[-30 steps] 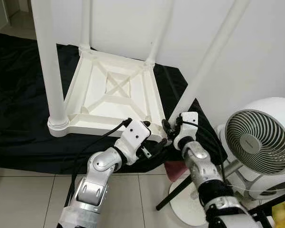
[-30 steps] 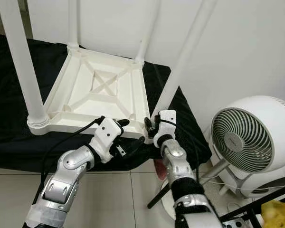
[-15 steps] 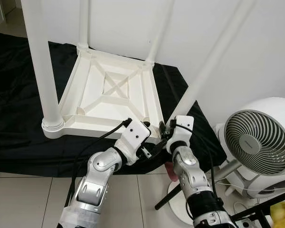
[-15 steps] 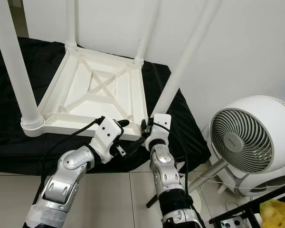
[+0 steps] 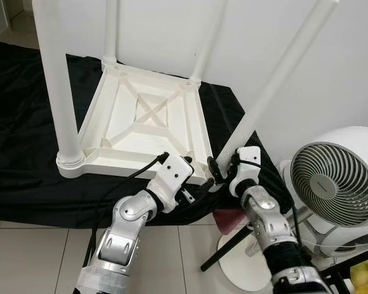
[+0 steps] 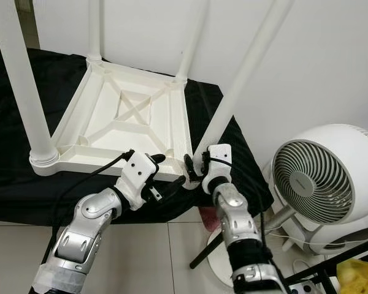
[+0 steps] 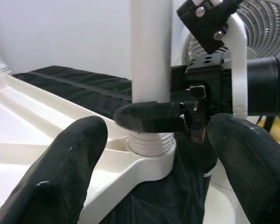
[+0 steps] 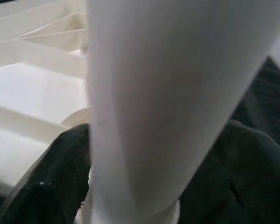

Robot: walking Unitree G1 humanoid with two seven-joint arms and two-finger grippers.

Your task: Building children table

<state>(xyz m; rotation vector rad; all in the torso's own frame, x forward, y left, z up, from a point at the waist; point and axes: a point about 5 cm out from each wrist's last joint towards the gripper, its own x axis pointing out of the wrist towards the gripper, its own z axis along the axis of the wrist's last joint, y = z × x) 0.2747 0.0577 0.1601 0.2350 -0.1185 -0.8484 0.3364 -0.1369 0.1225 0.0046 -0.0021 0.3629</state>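
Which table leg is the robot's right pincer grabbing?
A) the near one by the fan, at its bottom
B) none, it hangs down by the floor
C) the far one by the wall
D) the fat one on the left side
A. The right pincer has its black fingers around the base of the near leg, just where it joins the upside-down table top, on the side towards the fan.
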